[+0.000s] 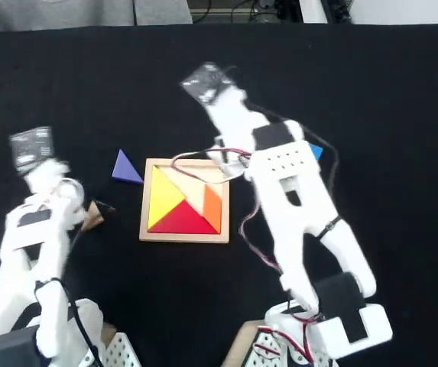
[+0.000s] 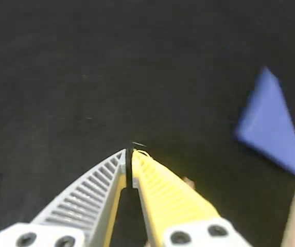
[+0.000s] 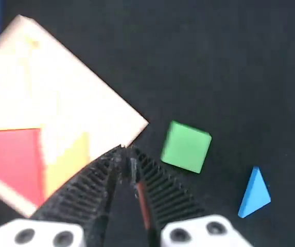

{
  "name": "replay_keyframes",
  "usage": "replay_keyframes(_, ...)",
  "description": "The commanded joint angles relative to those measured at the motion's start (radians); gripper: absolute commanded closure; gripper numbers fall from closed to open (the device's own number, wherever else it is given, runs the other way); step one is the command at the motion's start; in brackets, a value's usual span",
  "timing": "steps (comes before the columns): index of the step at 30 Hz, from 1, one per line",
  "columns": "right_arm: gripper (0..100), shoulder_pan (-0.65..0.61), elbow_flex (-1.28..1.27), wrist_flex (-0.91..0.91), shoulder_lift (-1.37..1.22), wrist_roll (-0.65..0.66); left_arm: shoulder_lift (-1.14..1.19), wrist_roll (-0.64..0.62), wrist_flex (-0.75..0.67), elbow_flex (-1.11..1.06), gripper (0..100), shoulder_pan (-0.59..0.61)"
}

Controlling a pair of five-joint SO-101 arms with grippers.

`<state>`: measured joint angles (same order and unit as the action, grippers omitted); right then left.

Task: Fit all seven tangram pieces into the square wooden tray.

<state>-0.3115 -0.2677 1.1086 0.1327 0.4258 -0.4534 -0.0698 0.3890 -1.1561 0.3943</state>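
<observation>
**Both tools clenched; tray partly filled near the middle of the worktop.**
The square wooden tray lies near the middle of the black worktop and holds a yellow triangle, a red triangle and an orange piece. A dark blue triangle lies just off the tray's far corner, toward the worktop's left edge. The right tool hangs clenched over a tray corner, with a green square near that corner and a light blue triangle farther out. The left tool, fingers pressed together, hangs over bare worktop near the dark blue triangle.
</observation>
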Motion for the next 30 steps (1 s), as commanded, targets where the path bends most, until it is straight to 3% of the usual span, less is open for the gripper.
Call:
replay_keyframes(1, 98.8, -0.011, 0.185, 0.114, 0.039, 0.014, -0.006, -0.011, -0.018, 0.044, 97, 0.019)
replay_keyframes(11, 98.7, 0.391, 0.334, 0.169, -0.021, 0.049, -0.005, 0.049, -0.021, 0.036, 97, -0.047)
replay_keyframes(16, 98.7, 0.514, 0.334, 0.167, -0.124, 0.129, -0.005, 0.049, -0.02, 0.036, 97, -0.056)
replay_keyframes(27, 98.7, 0.423, 0.34, 0.15, -0.209, 0.126, -0.005, 0.049, -0.017, 0.036, 97, -0.048)
replay_keyframes(30, 98.7, 0.399, 0.334, 0.158, -0.209, 0.071, -0.005, 0.049, -0.017, 0.036, 97, -0.048)
